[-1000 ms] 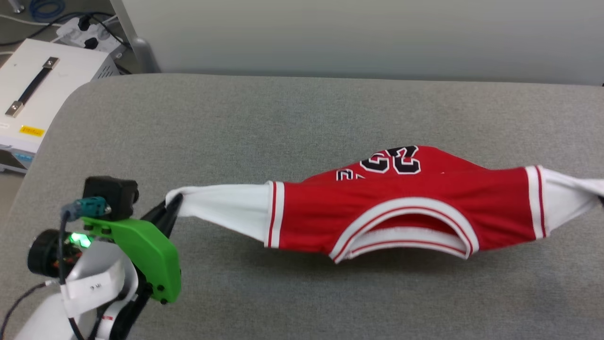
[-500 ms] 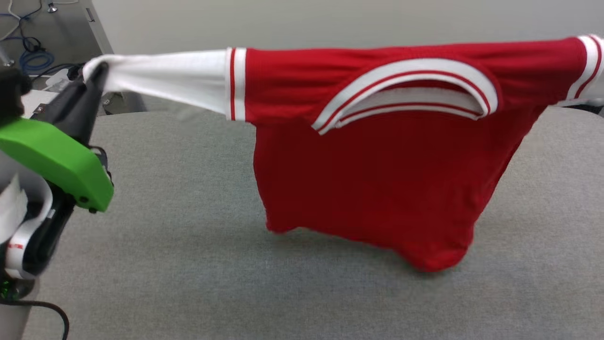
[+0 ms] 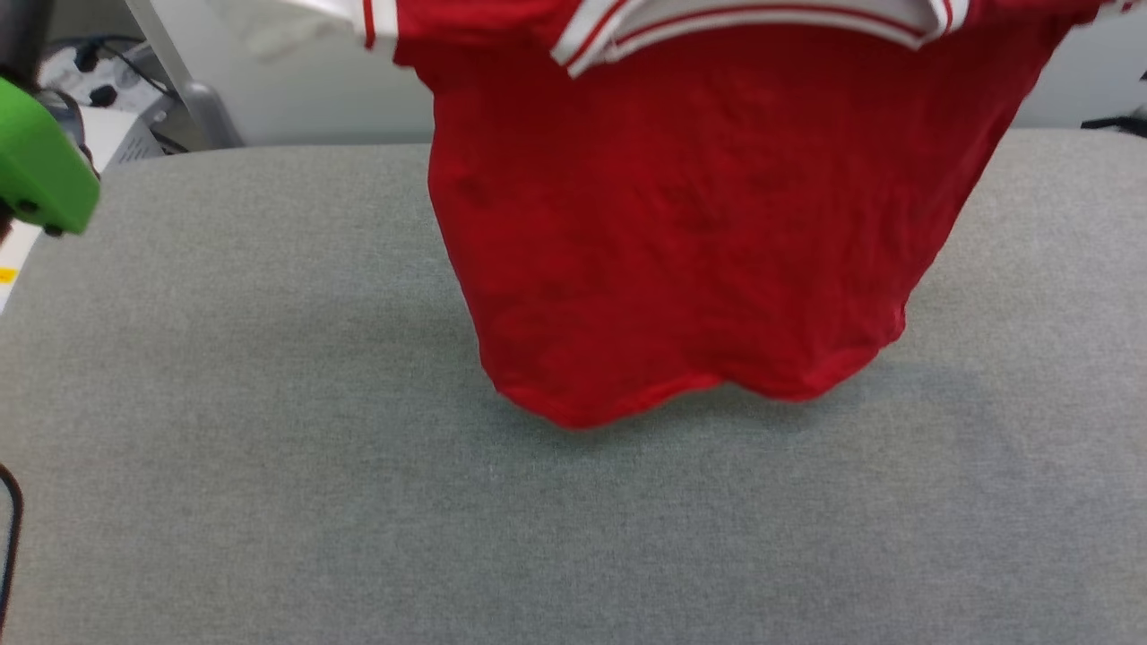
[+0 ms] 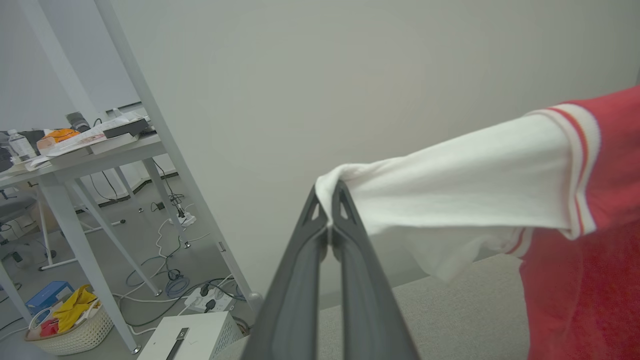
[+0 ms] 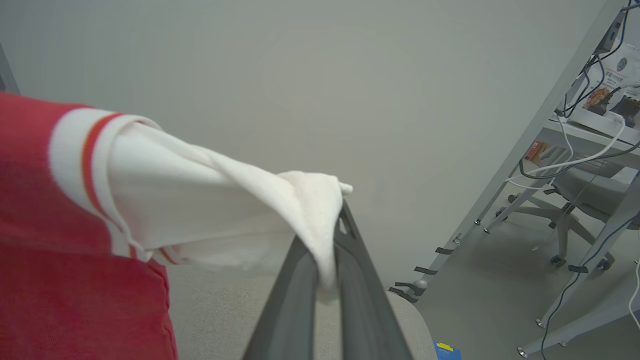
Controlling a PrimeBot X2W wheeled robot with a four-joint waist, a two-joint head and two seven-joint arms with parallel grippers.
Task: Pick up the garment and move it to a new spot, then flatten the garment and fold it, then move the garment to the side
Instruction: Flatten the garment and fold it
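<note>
The garment [image 3: 690, 206], a red jersey with white sleeves and striped trim, hangs in the air above the grey padded table [image 3: 269, 448]. Its lower hem sags close to the table top. In the left wrist view my left gripper [image 4: 328, 192] is shut on the tip of one white sleeve [image 4: 450, 180]. In the right wrist view my right gripper [image 5: 334, 220] is shut on the other white sleeve [image 5: 210, 200]. The shirt is stretched between the two. Its print is hidden. The green housing of my left arm [image 3: 40, 175] shows at the head view's left edge.
Behind the table stands a pale wall. A white box with a handle [image 4: 187, 337], a power strip and cables lie on the floor at the left, by a desk [image 4: 75, 155] and a basket [image 4: 70, 325]. Desk legs and a chair [image 5: 575, 200] stand at the right.
Both grippers have lifted the garment from the table up high; it now hangs by its sleeves, top past the head view's upper edge. The left arm has risen out to the left edge.
</note>
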